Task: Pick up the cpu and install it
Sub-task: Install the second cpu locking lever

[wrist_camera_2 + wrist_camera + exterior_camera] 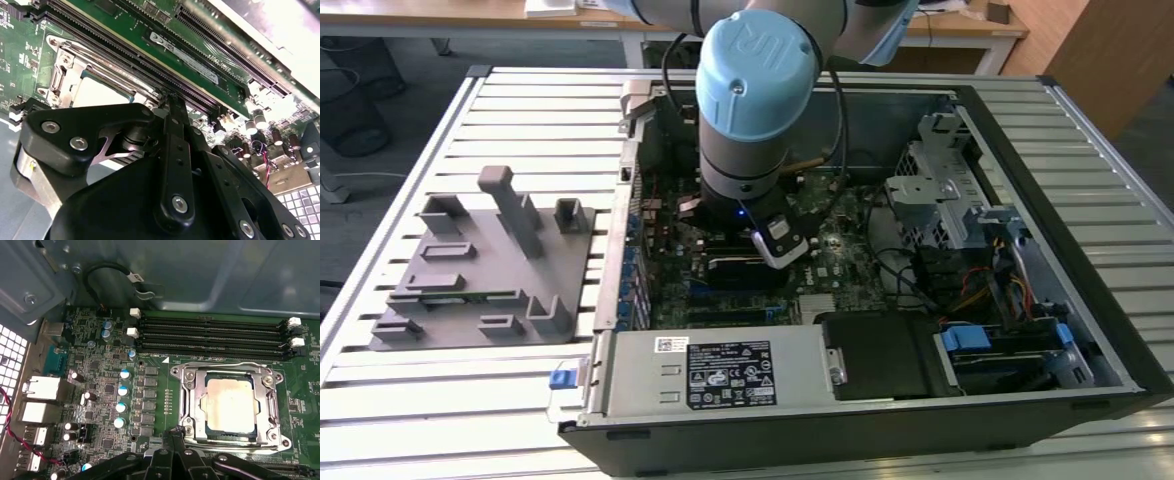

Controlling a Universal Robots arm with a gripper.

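**CPU seated in its socket, tool just above the board**

The cpu [231,405] lies flat in the socket [185,412] on the motherboard [100,370], its pale metal top showing inside the steel frame; it shows also in the second wrist view [97,92]. The tool [172,107] hangs just beside the socket, its fingers drawn together to a narrow tip and holding nothing that I can see. In the exterior view the arm [747,110] stands inside the open case [881,400].

I judge the chip light, stiff and slick on top, with a fragile underside. It would best be taken by two opposite edges, kept level, with a gentle pinch.
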